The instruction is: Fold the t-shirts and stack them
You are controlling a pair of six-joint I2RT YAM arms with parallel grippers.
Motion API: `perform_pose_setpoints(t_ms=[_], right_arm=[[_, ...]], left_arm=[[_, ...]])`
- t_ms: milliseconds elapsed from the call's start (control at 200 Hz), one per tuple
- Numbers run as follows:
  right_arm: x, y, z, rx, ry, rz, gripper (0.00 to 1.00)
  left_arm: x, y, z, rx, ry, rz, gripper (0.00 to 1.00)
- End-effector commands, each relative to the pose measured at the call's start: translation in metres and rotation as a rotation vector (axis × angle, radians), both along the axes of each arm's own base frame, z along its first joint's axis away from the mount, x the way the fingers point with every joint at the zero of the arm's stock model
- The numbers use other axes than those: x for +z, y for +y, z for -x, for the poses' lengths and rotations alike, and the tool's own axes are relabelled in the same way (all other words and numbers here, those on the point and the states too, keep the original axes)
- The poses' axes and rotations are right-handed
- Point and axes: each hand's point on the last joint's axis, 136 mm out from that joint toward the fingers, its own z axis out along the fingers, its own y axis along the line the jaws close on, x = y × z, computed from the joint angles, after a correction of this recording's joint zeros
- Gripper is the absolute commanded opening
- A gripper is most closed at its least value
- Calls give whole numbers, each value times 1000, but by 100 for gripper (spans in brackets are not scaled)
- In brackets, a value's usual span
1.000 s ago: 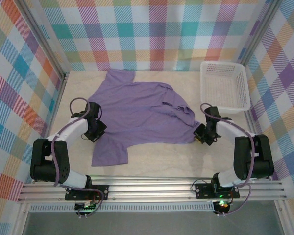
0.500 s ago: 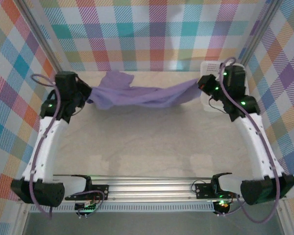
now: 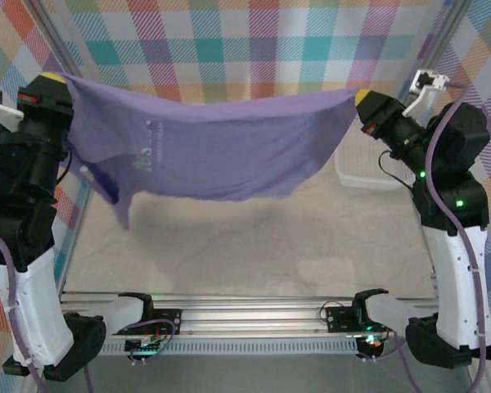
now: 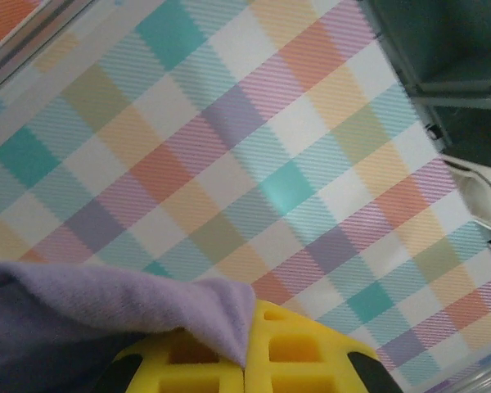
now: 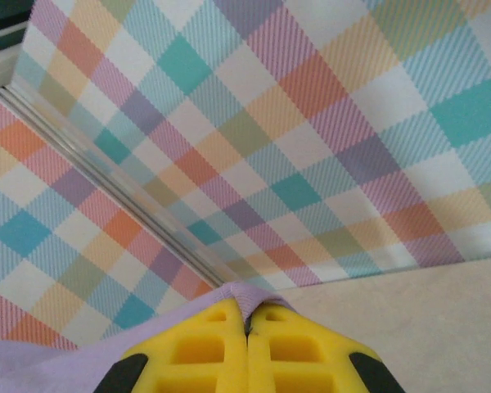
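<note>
The lavender-purple t-shirt (image 3: 213, 147) hangs spread in the air between both raised arms, high over the table. My left gripper (image 3: 56, 80) is shut on its upper left corner. My right gripper (image 3: 362, 97) is shut on its upper right corner. A sleeve dangles at the lower left. In the left wrist view the yellow jaws of the left gripper (image 4: 247, 354) pinch purple t-shirt fabric (image 4: 106, 315). Seen from the right wrist, the right gripper (image 5: 247, 321) nips a small fold of the t-shirt (image 5: 254, 293).
The white lattice basket (image 3: 368, 173) stands at the back right of the table, partly behind the shirt and the right arm. Checked walls (image 3: 254, 41) close in the back and sides. An aluminium rail (image 3: 254, 327) runs along the near edge.
Both arms have lifted the shirt from flat on the table to stretched high in the air. The grippers moved up and apart, each keeping its hold on a corner.
</note>
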Motion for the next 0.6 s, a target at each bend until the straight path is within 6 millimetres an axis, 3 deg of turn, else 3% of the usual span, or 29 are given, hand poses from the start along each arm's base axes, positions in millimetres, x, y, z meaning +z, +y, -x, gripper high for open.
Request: perform_pose_setpoints(t_ms=[0,130,300,350,435,495,595], right_arm=[[0,14,-31,51,11,-29,0],[-21,33,-85,102,67,-46,0],[-41,56,-161,171,105,-41,0],[-38,58,-179,175,103,-45,0],[-21,59,-197,172,57,-39,0],[-4,55,-203,162,24,-40,0],[36,37,-196,118,-61,-56,0]], left_arm=[[-45,-6,-62,-6,199,-52,0],[-96,-4,-134,-44,354,-9,0],[-131,6,-224,-145,384,73,0],[-136,9,-246,-164,382,83,0],[-129,11,-269,-215,344,111,0],[-100,8,-268,-252,262,118,0],[-34,9,-239,-274,74,127,0]])
